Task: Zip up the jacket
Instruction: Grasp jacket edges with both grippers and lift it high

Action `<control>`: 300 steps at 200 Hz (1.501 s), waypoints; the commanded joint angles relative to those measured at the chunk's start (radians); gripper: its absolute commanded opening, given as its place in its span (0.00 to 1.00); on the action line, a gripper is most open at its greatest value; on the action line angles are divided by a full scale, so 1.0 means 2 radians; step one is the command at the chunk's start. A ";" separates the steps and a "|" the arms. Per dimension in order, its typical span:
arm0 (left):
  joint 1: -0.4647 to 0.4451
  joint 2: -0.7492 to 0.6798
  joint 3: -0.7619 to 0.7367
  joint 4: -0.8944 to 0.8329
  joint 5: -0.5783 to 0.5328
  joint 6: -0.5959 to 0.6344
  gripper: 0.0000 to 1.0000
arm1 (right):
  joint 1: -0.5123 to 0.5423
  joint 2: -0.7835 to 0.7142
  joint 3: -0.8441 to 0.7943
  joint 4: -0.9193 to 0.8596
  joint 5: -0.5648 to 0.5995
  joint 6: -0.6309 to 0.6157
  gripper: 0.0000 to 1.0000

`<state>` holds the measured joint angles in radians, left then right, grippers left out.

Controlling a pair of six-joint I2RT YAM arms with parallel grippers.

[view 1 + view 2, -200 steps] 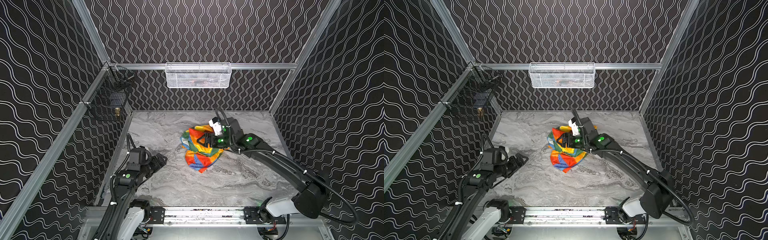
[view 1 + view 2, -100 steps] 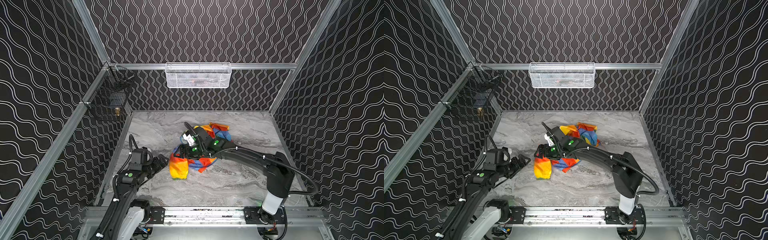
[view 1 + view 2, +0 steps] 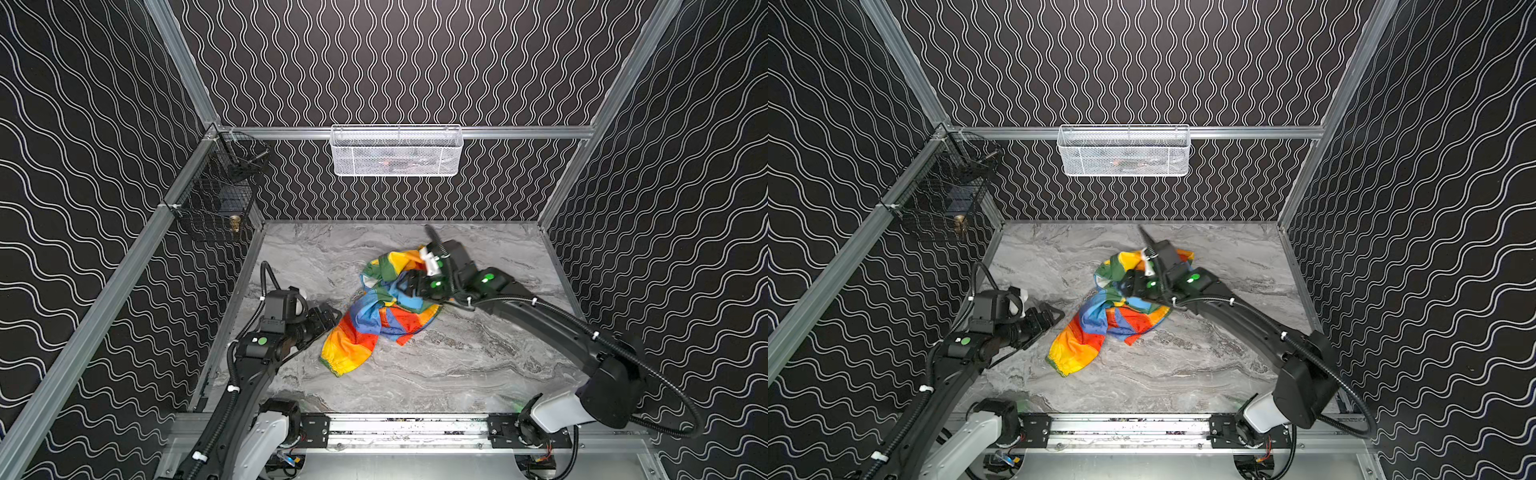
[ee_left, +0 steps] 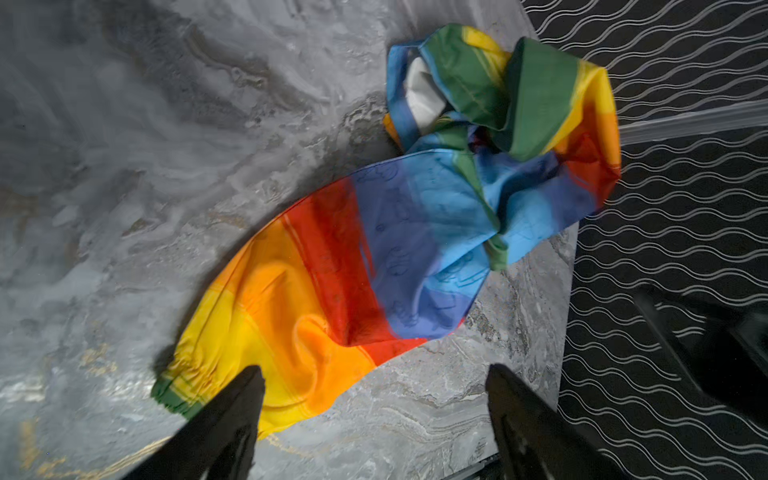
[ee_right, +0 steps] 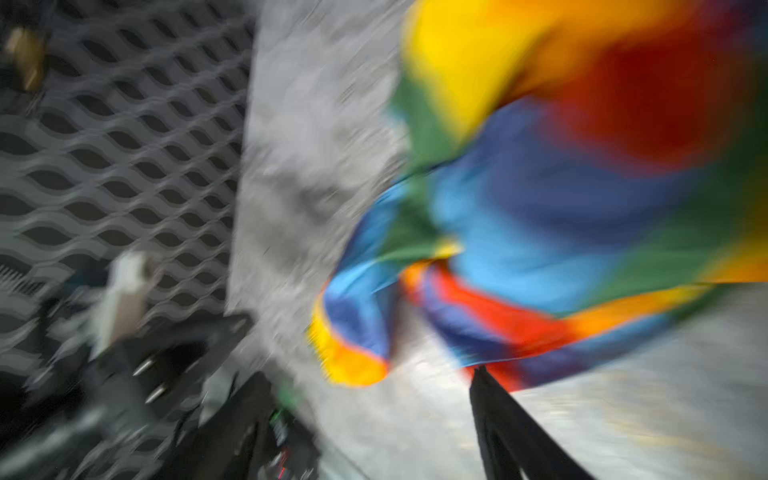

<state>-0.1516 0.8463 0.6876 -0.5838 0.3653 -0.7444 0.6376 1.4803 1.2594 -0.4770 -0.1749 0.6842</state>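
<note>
The jacket [image 3: 388,305] lies crumpled in the middle of the marble table, a heap of rainbow stripes in both top views [image 3: 1115,309]. One sleeve [image 3: 347,351] stretches out toward the front left, its cuff flat on the table. A bit of white lining [image 4: 419,95] shows in the left wrist view. My left gripper [image 3: 331,316] is open just left of the sleeve, and in its wrist view [image 4: 374,374] one fingertip overlaps the yellow cuff. My right gripper [image 3: 406,286] hovers open over the heap's top; its wrist view [image 5: 370,378] is blurred, with bare table between the jaws.
A white mesh basket [image 3: 397,151] hangs on the back wall and a black wire basket [image 3: 216,195] on the left rail. Patterned walls close in three sides of the table [image 3: 457,361]. The arms' base rail [image 3: 399,428] runs along the front.
The right arm swung left with the jacket, then came back right over the heap. The jacket now lies with a sleeve stretched toward the front left. The left gripper edged closer to it.
</note>
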 commanded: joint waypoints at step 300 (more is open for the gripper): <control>-0.078 0.231 0.292 -0.084 -0.192 0.191 0.00 | -0.215 0.136 0.370 -0.115 -0.073 -0.102 0.00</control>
<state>-0.3557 1.3052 1.2072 -0.6502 -0.0101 -0.4309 0.2596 1.7741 1.9591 -0.7082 -0.2996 0.4664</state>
